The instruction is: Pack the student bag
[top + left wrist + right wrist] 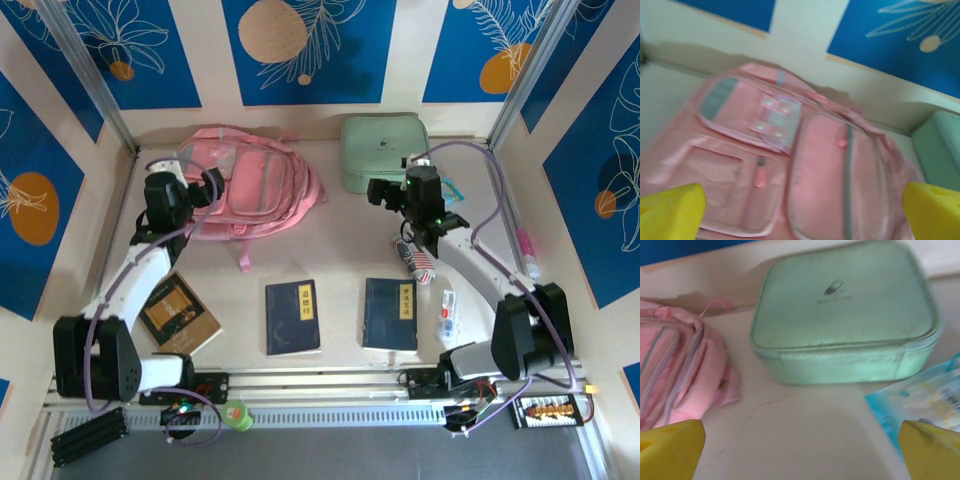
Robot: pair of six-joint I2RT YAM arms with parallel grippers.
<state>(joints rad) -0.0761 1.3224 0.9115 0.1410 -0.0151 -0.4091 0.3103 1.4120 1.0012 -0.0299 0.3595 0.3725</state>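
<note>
Pockets (pixel 735 180) face up on the student bag (pixel 255 185), which is big, soft and pink. The bag lies flat at the far left of the table (pixel 340 245), close to the back wall. The left gripper (pixel 205 188) is at the bag's left side and points across it. Its yellow fingers (pixel 672 210) are spread as wide as they go, and nothing is between them. The right gripper (pixel 384 190) is near a green case (pixel 385 150), which sits just to the right of the bag. Its jaws are wide apart too, and they hold nothing. A blue packet (pixel 925 400) lies beside the case. At the near side of the table lie a brown book (pixel 180 312) and two dark blue books (pixel 292 317), side by side in a row.
</note>
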